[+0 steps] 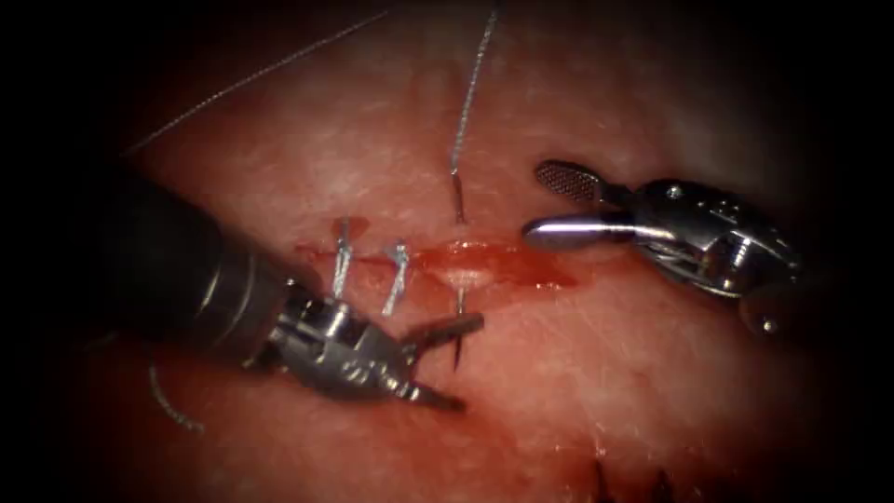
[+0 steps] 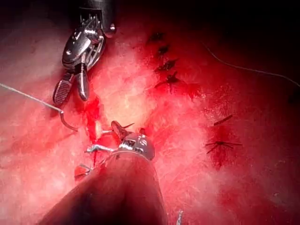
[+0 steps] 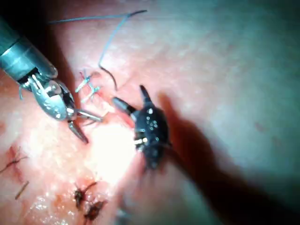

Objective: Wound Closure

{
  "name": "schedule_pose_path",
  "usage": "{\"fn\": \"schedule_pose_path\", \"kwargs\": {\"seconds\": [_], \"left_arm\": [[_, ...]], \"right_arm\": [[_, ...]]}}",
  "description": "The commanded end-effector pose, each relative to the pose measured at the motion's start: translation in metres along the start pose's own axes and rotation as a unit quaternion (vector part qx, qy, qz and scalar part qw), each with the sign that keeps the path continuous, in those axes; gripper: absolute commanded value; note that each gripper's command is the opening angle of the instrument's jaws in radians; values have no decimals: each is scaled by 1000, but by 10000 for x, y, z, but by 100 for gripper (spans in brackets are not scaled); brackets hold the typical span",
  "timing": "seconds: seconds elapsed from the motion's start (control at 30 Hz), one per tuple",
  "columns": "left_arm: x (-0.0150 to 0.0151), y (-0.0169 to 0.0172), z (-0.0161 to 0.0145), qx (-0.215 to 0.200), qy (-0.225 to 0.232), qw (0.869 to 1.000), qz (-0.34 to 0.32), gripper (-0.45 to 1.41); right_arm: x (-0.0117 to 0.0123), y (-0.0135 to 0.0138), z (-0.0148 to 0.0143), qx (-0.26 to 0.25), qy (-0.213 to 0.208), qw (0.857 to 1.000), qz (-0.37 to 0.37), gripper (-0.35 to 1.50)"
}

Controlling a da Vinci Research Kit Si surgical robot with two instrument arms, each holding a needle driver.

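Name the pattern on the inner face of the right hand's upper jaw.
A fine cross-hatched grid on the right hand, best in the endoscope view.

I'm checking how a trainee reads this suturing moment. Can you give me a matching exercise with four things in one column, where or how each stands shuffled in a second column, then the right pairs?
Things
1. left tool
2. right tool
3. needle
4. stitches

States
A. cross the cut, left of the needle
B. jaws open, holding nothing, near the cut's right end
C. in the tissue, passing under the cut, both ends showing
D. jaws open, holding nothing, beside the needle's pointed end

Pairs: 1-D, 2-B, 3-C, 4-A
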Motion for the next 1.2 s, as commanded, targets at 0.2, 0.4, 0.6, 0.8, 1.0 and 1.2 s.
{"fn": "schedule_pose_path", "kwargs": {"seconds": [0.2, 0.4, 0.6, 0.8, 1.0, 1.2], "left_arm": [[-3, -7, 2, 68, 16, 998, 1, 29], [-7, -12, 0, 79, 14, 997, -7, -45], [1, -6, -9, 60, 34, 998, 14, -45], [36, -1, -21, -5, 90, 993, -80, -45], [95, 3, -41, -66, 130, 980, -134, -45], [126, 17, -54, -130, 150, 955, -223, -45]], "right_arm": [[-10, -7, 9, -2, 4, 1000, -1, 96], [-12, -8, 11, -4, 6, 1000, -1, 94], [-12, -8, 10, -4, 8, 1000, -1, 93], [-11, -9, 10, -3, 9, 1000, 2, 99], [-12, -11, 11, 0, 9, 1000, 2, 101], [-14, -16, 10, 21, 7, 1000, 2, 104]]}}
